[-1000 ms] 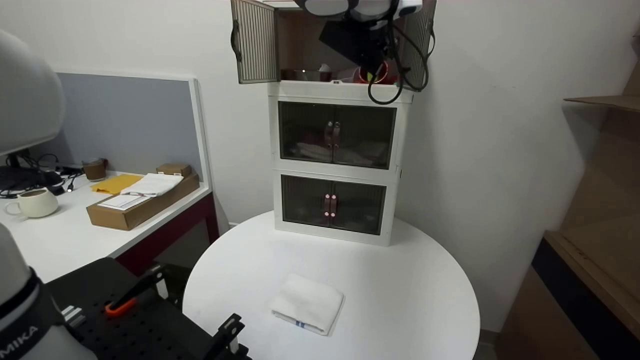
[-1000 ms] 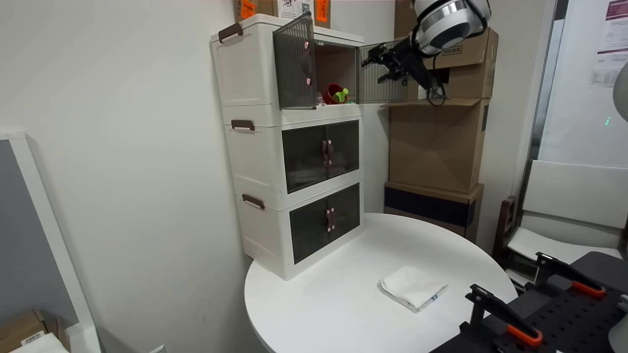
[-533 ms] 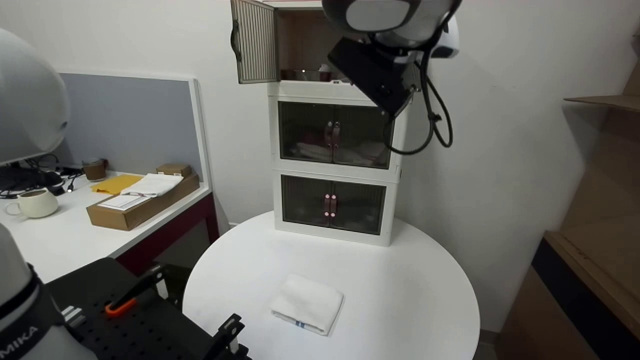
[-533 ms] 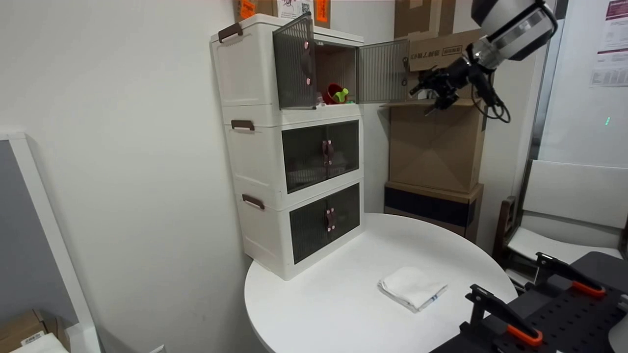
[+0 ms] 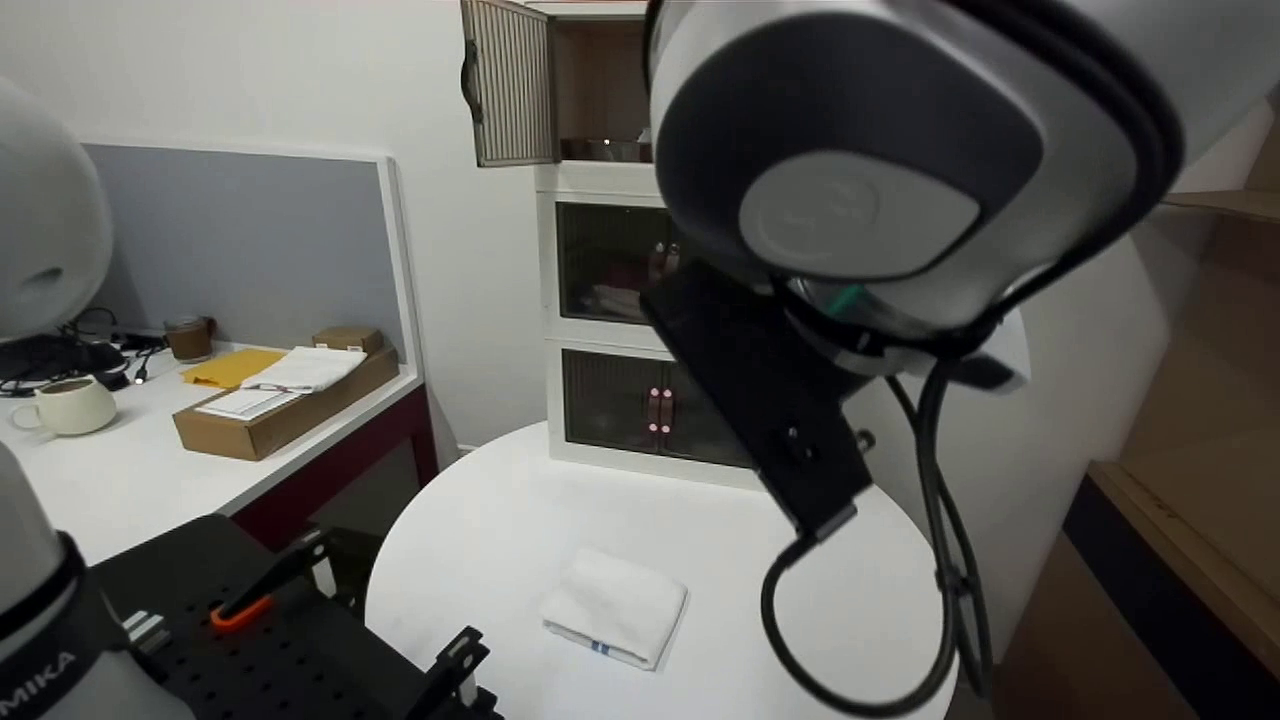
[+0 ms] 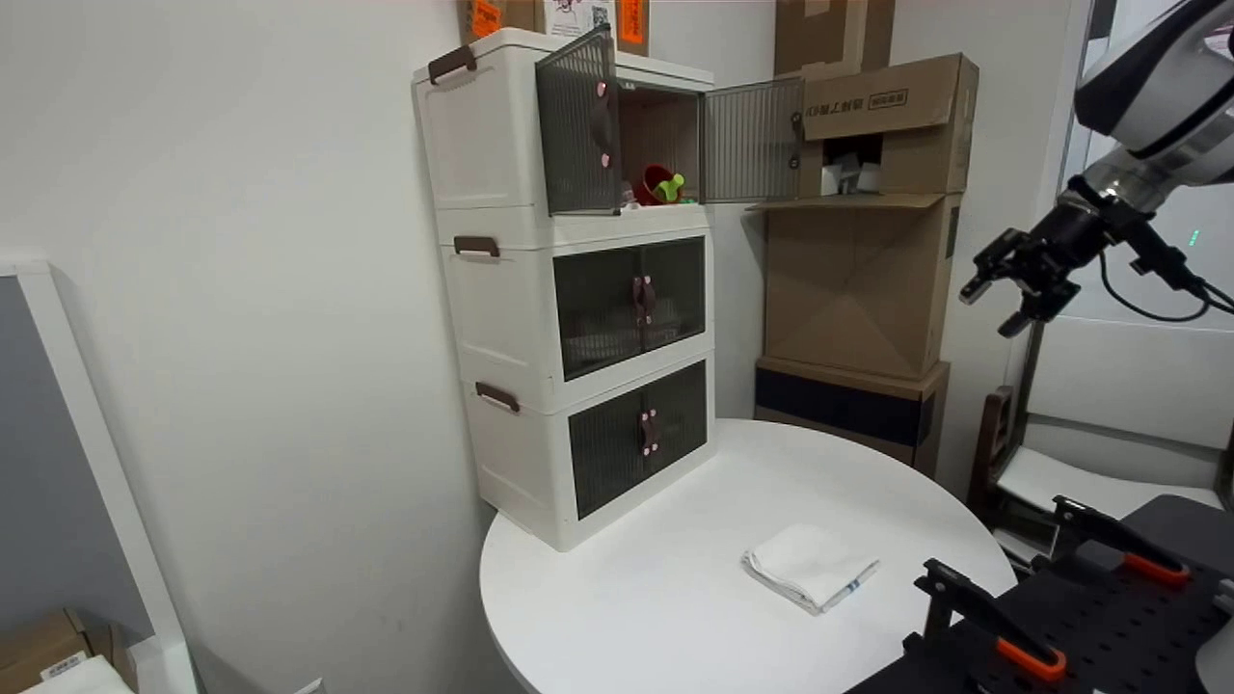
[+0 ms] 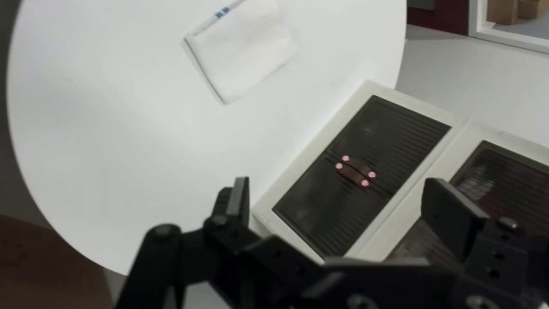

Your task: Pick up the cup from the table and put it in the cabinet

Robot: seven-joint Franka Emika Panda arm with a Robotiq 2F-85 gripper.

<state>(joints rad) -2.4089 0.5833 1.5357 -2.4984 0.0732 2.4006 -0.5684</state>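
Observation:
The red cup (image 6: pixel 656 180) with something green sticking out lies tilted inside the open top compartment of the white cabinet (image 6: pixel 501 145). In an exterior view, the arm hides the cup and part of the cabinet (image 5: pixel 549 260). The wrist view shows only the cabinet's lower compartments (image 7: pixel 422 184), with shut dark fronts. The cabinet stands on the round white table (image 6: pixel 656 617). My gripper (image 6: pixel 991 310) is in the air, well apart from the cabinet. Its fingers (image 7: pixel 339 193) are spread wide with nothing between them.
A folded white cloth (image 6: pixel 810 567) lies on the table. The top compartment's two doors stand open, one door (image 6: pixel 583 125) jutting forward. Cardboard boxes (image 6: pixel 848 289) are stacked beside the cabinet. A white desk (image 5: pixel 60 480) with a mug stands beside the table. Black clamps (image 6: pixel 983 617) sit on the robot's mount.
My gripper has moved back and down, away from the cabinet's open top compartment. It stays open. The cup stays in the top compartment.

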